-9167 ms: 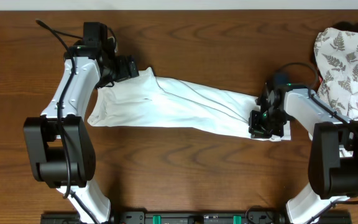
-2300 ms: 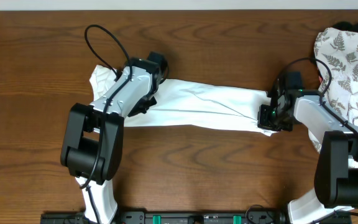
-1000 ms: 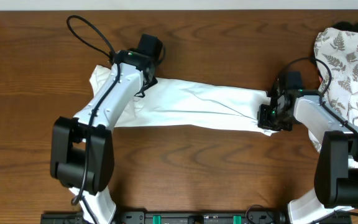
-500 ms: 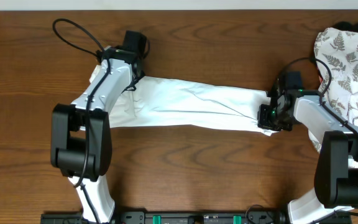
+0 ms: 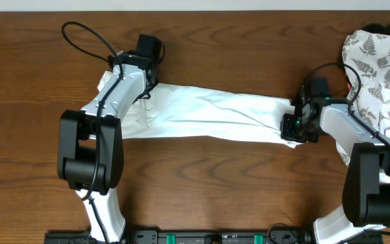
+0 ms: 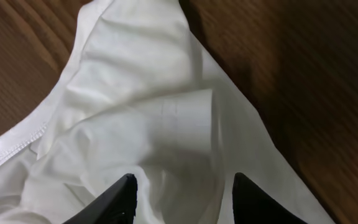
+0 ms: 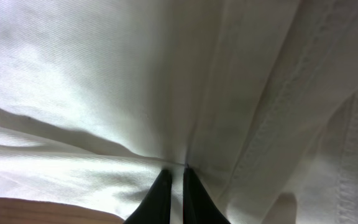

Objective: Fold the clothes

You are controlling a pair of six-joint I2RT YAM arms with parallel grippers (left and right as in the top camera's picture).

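The plain white cotton T-shirt (image 5: 215,115) is lying in 1 long band, folded lengthwise: the right gripper (image 7: 173,177) is pinching 1 end, the left gripper (image 6: 182,182) hovering spread above the other.

My table (image 5: 215,183) is dark brown wood with long wavy grain, evenly lit and with a soft sheen. A pale strip (image 5: 195,5) runs beyond its far edge. At my far right corner lies a crumpled white cloth with grey fern print (image 5: 374,57), something black (image 5: 379,28) just behind it.
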